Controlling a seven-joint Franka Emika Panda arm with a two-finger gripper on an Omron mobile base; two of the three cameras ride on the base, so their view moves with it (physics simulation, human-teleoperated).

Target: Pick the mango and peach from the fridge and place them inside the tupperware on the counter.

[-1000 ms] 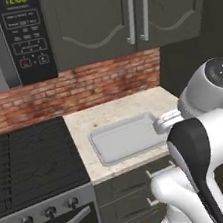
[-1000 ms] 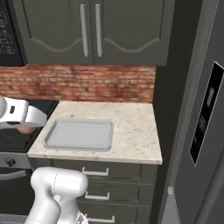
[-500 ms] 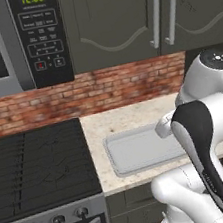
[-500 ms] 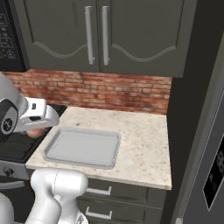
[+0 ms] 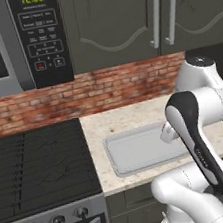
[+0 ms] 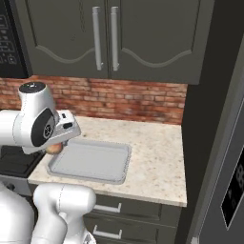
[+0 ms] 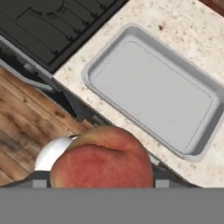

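Note:
My gripper is shut on the peach, a pinkish-red fruit with an orange top that hides the fingertips in the hand view. In the right base view the gripper hangs above the left end of the tupperware, with a bit of the peach showing under the hand. The tupperware is a shallow light grey tray on the beige counter, and nothing lies in it. In the left base view the hand is over the right part of the tupperware. The mango is out of view.
A black stovetop adjoins the counter on the left, under a microwave. Dark grey wall cabinets hang above the brick backsplash. The grey fridge stands at the right. Drawers sit below the counter edge.
The whole picture has shifted, so the base has driven nearer and the tray looks larger. The hand with the peach now reaches the tray's edge.

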